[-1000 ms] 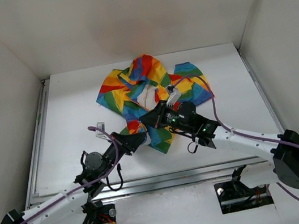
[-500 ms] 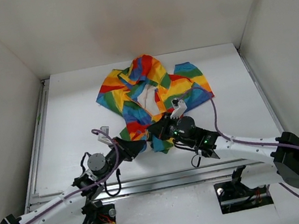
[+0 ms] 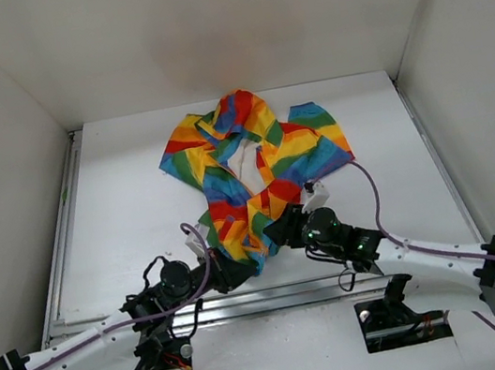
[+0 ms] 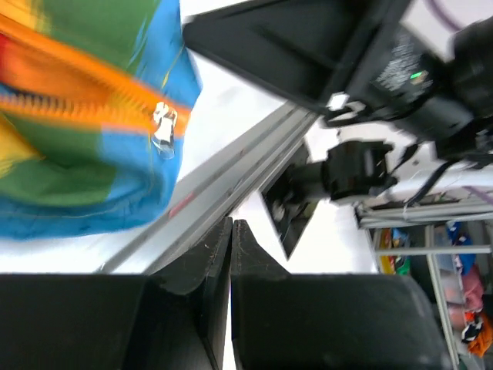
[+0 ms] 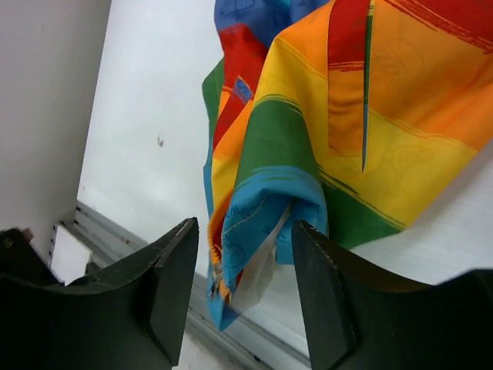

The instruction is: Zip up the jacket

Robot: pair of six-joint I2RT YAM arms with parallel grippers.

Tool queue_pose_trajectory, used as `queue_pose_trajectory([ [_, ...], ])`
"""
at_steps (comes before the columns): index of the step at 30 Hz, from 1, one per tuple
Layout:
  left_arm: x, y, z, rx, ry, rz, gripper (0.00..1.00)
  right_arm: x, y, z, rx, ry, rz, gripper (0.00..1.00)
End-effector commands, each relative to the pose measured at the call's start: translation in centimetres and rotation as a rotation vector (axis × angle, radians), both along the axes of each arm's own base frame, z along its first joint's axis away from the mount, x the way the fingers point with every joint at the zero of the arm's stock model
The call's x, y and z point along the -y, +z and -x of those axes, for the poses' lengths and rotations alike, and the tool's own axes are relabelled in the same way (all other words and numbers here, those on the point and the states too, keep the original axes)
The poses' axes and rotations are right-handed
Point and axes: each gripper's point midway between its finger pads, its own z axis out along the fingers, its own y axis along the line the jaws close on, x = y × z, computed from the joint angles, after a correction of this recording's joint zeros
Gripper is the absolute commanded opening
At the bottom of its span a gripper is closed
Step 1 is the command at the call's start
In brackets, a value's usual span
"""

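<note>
One soft, crumpled rainbow-striped jacket (image 3: 253,160) lies mid-counter (image 3: 135,194), its narrow end stretched to the near edge. The left hand (image 3: 241,270) is closed on nothing beside that hem. The right hand (image 3: 279,228) is open, with blue hem showing between its fingers.

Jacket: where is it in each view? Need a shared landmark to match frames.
Top external: jacket at centre, running from the middle to the near edge.
Left wrist: upper left, zipper pull showing.
Right wrist: centre and upper right, blue hem lowest.
Shared landmark: metal rail along the near edge, in all three.
</note>
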Motion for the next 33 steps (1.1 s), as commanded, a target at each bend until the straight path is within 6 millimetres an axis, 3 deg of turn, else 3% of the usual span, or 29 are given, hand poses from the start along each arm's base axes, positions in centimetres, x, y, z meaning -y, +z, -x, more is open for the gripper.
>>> queue_pose_trajectory([
  [1,-0.4,0.9,1.0,0.012,-0.035,-0.043,0.0,0.5,3.1,2.0,0.03,0.068,-0.053,0.51],
  [2,-0.8,0.0,1.3,-0.002,-0.029,-0.071,0.0,1.3,2.1,3.0,0.014,0.1,0.003,0.6],
  [7,-3.3,-2.5,1.5,-0.061,0.046,-0.155,0.0,4.1,3.6,6.0,-0.002,0.206,0.154,0.62],
  [8,-3.9,-2.6,0.7,-0.061,0.107,-0.173,0.0,4.2,3.9,6.3,-0.004,0.224,0.176,0.58],
  [10,-5.8,-4.1,-0.3,-0.099,0.212,-0.264,0.0,3.8,3.4,6.9,-0.014,0.299,0.23,0.39],
  [11,-7.0,-3.6,-2.1,-0.071,0.33,-0.293,0.03,3.6,3.5,6.8,-0.013,0.313,0.24,0.15],
  [12,-8.0,-4.4,-2.9,-0.078,0.395,-0.356,0.16,3.4,3.1,6.5,-0.006,0.321,0.266,0.03],
  [13,-8.9,-4.3,-4.1,-0.082,0.473,-0.376,0.21,3.0,2.7,5.9,-0.008,0.317,0.285,0.0],
  [14,-9.7,-2.5,-6.0,-0.042,0.577,-0.377,0.25,2.9,2.5,5.4,0.001,0.305,0.297,0.0],
  [15,-10.2,-3.1,-7.0,-0.045,0.621,-0.434,0.31,3.1,2.4,4.3,0.022,0.262,0.315,0.0],
  [16,-11.2,-2.9,-8.5,-0.057,0.695,-0.451,0.32,3.0,2.2,3.4,0.032,0.225,0.328,0.0],
  [17,-11.2,-1.8,-9.7,-0.046,0.713,-0.451,0.33,3.1,2.3,2.8,0.038,0.202,0.341,0.0],
  [18,-10.8,-2.1,-10.9,-0.045,0.715,-0.467,0.33,3.5,2.2,1.9,0.05,0.155,0.365,0.0],
  [19,-11.6,-1.5,-12.7,-0.049,0.752,-0.461,0.34,3.5,2.1,1.0,0.048,0.123,0.381,0.0],
  [20,-11.3,-1.6,-13.3,-0.046,0.717,-0.478,0.34,3.8,2.0,0.3,0.044,0.09,0.388,0.03],
  [22,-11.5,-2.5,-15.1,-0.069,0.723,-0.505,0.37,4.6,0.5,-1.4,0.006,0.024,0.408,0.2],
  [23,-11.7,-3.1,-16.3,-0.097,0.708,-0.508,0.37,4.6,0.1,-2.2,0.002,0.007,0.407,0.41],
  [24,-11.6,-3.5,-16.8,-0.109,0.693,-0.506,0.38,4.6,-1.8,-2.5,-0.043,0.017,0.448,0.49],
  [25,-11.6,-3.8,-17.3,-0.126,0.687,-0.506,0.38,4.3,-2.2,-3.0,-0.057,0.018,0.468,0.54],
  [26,-12.0,-5.5,-17.8,-0.184,0.673,-0.521,0.38,4.2,-3.0,-3.2,-0.076,0.014,0.483,0.6],
  [27,-12.2,-6.1,-18.1,-0.206,0.664,-0.519,0.37,4.2,-4.6,-3.4,-0.116,0.016,0.505,0.61],
  [29,-12.2,-7.0,-19.1,-0.226,0.663,-0.502,0.34,3.6,-5.4,-3.9,-0.121,0.004,0.478,0.62],
  [33,-11.2,-6.8,-22.0,-0.213,0.653,-0.454,0.28,4.2,-7.0,-4.9,-0.143,-0.039,0.479,0.62],
])
